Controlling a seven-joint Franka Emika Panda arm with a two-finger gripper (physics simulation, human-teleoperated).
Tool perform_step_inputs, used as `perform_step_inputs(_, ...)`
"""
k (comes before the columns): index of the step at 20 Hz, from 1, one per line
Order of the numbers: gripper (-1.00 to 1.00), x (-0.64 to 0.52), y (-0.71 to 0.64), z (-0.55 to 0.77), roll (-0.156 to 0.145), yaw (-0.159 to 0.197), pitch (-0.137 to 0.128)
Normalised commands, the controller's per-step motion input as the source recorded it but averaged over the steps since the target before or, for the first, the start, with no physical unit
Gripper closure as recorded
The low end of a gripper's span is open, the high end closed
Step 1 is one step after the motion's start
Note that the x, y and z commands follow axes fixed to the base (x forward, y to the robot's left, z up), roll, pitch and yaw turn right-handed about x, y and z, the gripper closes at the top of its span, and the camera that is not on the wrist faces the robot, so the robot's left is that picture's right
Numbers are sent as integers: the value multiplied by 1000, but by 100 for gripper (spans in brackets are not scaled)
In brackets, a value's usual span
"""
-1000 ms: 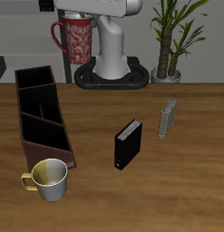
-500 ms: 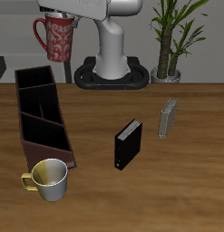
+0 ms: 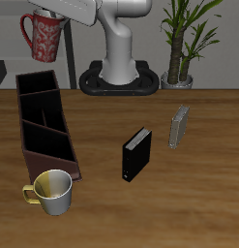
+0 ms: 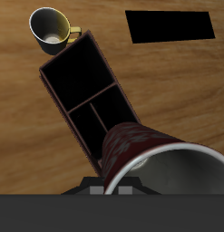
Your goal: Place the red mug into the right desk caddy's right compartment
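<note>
My gripper (image 3: pixel 49 14) is shut on the red mug (image 3: pixel 42 37), a dark red mug with a pale speckled pattern. It holds the mug upright, high in the air above the table's back edge, near the far end of the right desk caddy (image 3: pixel 28 124). The caddy is a long dark brown open box lying lengthwise on the table. Its right compartment is the right one of the two narrow cells side by side in the middle. In the wrist view the red mug (image 4: pixel 131 147) fills the foreground and hides part of the caddy (image 4: pixel 52 83) below it.
A cream-yellow mug (image 3: pixel 53 191) stands at the caddy's front end and also shows in the wrist view (image 4: pixel 52 25). A small black upright box (image 3: pixel 136 154) and a grey box (image 3: pixel 178 127) stand mid-table. The robot base (image 3: pixel 119 73) and a potted plant (image 3: pixel 184 44) are at the back.
My gripper has carried the red mug sideways away from the robot's base, toward the air above the caddy's back end, and slightly higher. Nothing on the table moved.
</note>
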Motion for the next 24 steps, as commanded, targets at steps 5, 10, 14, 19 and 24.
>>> perform_step_inputs(5,100,-346,-353,6,-69,-13,-22)
perform_step_inputs(10,100,-378,-384,25,-89,-39,-10)
perform_step_inputs(14,100,-303,-91,-37,-38,-21,5)
perform_step_inputs(19,100,-232,88,-146,-1,-7,23)
perform_step_inputs(24,100,-165,101,-165,-5,21,7)
